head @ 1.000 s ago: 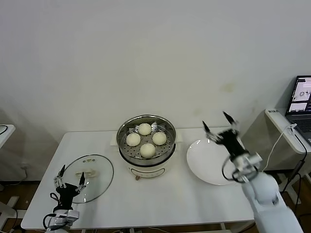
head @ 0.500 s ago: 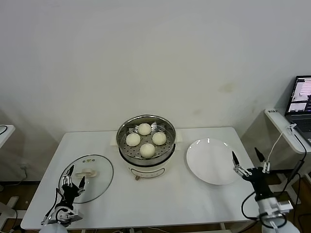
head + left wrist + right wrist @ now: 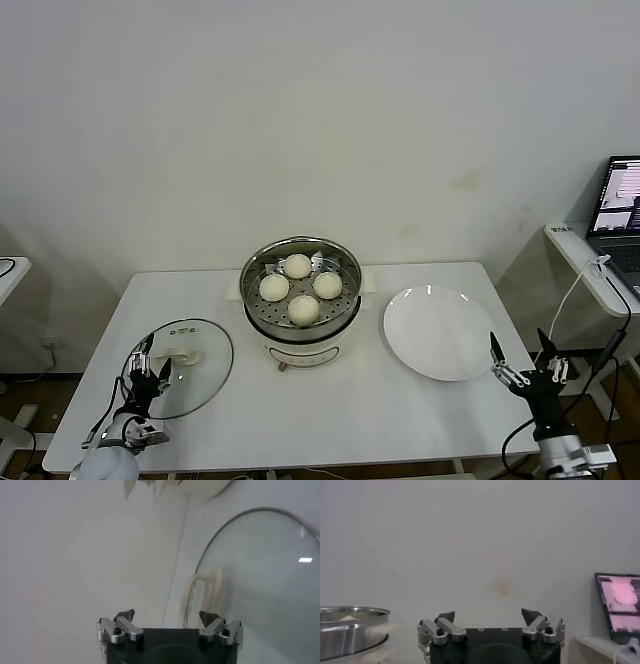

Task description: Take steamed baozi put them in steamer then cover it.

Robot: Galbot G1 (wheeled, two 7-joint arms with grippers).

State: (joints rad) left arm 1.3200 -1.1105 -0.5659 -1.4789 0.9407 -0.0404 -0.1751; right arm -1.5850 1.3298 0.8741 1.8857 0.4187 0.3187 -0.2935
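The steel steamer (image 3: pixel 301 334) stands at the table's middle with several creamy-white baozi (image 3: pixel 303 308) on its perforated tray. Its shiny rim (image 3: pixel 350 630) shows at the edge of the right wrist view. The glass cover (image 3: pixel 195 380) lies flat on the table to the left, its whitish bar handle (image 3: pixel 178 356) up. My left gripper (image 3: pixel 150 360) is open, low at the cover's near-left edge. In the left wrist view that gripper (image 3: pixel 166 615) faces the cover (image 3: pixel 260 590) and its handle (image 3: pixel 202 597). My right gripper (image 3: pixel 523 352) is open and empty, off the table's right front corner.
An empty white plate (image 3: pixel 437 332) lies right of the steamer. A side table (image 3: pixel 585 255) with a laptop (image 3: pixel 620 215) and a cable stands at the far right. A white wall runs behind the table.
My right arm has swung down from above the plate to the table's right front corner. My left gripper has crept forward to the cover's edge. Both stayed open.
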